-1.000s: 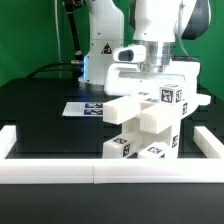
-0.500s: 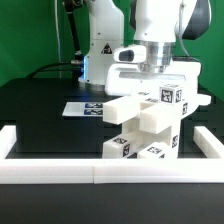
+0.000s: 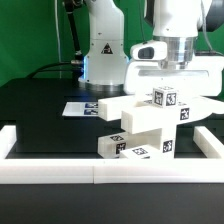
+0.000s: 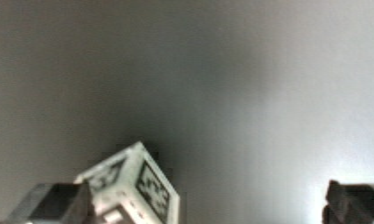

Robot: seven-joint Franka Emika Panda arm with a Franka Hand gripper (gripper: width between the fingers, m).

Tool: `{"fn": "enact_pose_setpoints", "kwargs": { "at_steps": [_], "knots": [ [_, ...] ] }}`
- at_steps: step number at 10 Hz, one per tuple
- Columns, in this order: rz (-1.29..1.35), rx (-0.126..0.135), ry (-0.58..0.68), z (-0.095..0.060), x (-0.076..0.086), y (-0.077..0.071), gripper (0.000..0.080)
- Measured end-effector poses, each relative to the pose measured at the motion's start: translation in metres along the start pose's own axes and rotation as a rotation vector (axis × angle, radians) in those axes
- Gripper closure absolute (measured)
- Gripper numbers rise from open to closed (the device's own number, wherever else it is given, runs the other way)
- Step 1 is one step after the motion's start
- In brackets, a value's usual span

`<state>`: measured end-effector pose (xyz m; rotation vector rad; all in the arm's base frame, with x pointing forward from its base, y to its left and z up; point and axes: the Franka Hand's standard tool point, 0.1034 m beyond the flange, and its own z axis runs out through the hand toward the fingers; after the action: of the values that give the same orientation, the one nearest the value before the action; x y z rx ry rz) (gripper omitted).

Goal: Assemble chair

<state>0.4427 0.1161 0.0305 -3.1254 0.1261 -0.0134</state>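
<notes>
The small matte-white boxy chair (image 3: 143, 125), a stack of slab and square-post parts bearing black-and-white square tags, stands on the black table (image 3: 40, 115) just inside the long plain white border rails (image 3: 90, 172), which fence in it but not the flat printed marker board (image 3: 80, 108) lying behind it. The white arm's two-finger gripper (image 3: 168, 84) is low behind the chair. In the wrist view the dark fingertips (image 4: 56, 200) stand wide apart, the left one right beside a tagged white corner (image 4: 134, 185), so the claw is spread and holds nothing.
</notes>
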Motion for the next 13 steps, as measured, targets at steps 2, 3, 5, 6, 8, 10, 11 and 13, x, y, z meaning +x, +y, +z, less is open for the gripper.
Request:
{"fn": "enact_pose_setpoints", "kwargs": {
  "at_steps": [2,3,5,6,8,10,11,13],
  "knots": [
    [0.007,-0.001,0.003,0.001,0.003,0.001,0.0151],
    [0.011,-0.003,-0.002,0.001,0.000,0.004,0.0151],
    [-0.004,-0.007,-0.003,0.002,-0.002,0.012,0.0151],
    [0.002,-0.007,-0.004,0.002,-0.002,0.011,0.0151],
    [0.002,-0.007,-0.004,0.003,-0.002,0.012,0.0151],
    [0.002,-0.007,-0.005,0.003,-0.002,0.012,0.0151],
    [0.003,-0.006,-0.001,0.002,0.003,0.013,0.0151],
    [0.012,-0.001,0.011,-0.001,0.012,0.015,0.0151]
  ]
}}
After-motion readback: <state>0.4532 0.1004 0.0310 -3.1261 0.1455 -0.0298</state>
